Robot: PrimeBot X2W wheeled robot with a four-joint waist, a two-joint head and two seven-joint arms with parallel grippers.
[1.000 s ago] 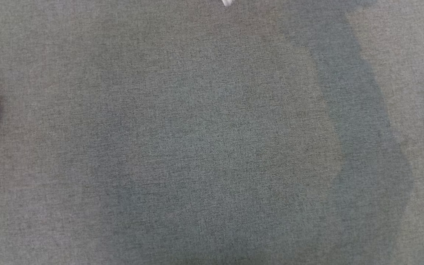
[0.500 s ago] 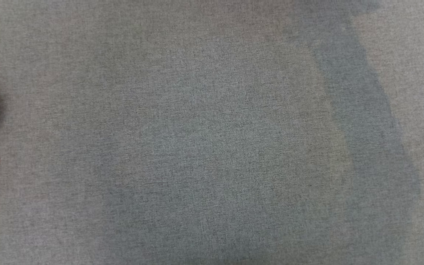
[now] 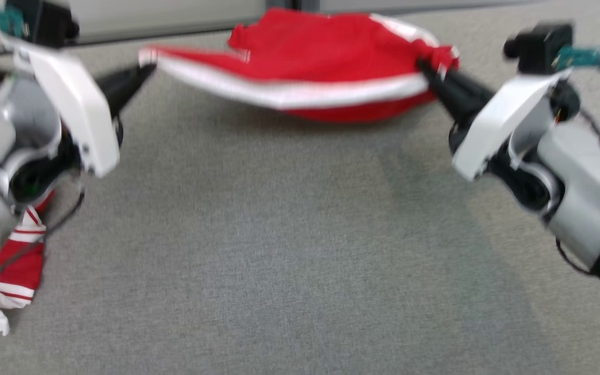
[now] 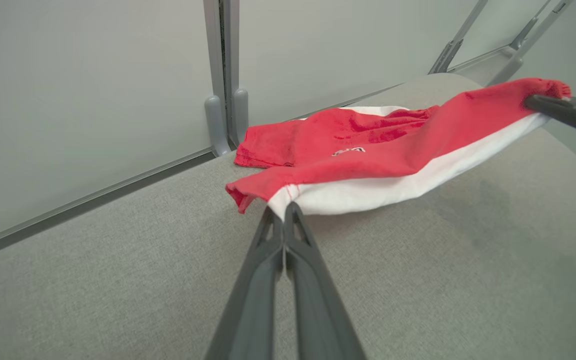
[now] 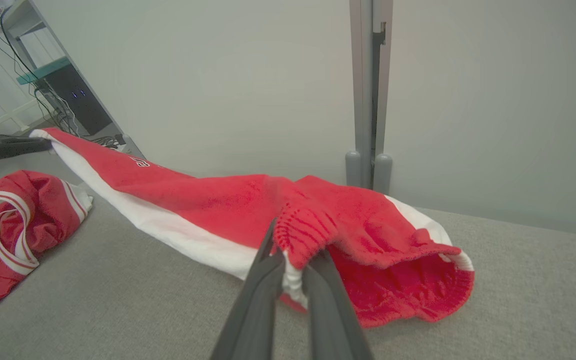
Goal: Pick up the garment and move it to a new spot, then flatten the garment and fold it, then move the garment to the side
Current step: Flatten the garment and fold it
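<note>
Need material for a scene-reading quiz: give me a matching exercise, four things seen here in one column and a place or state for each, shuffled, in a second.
1. red garment with a white band
2. crumpled red garment with thin white stripes
3. grey upright metal post
4. left gripper

A. lies loose on the grey fabric surface
B. stands against the pale wall
C. shut on a corner of the banded garment
D. stretched across to the right gripper

Pairs: 1-D, 2-A, 3-B, 4-C
</note>
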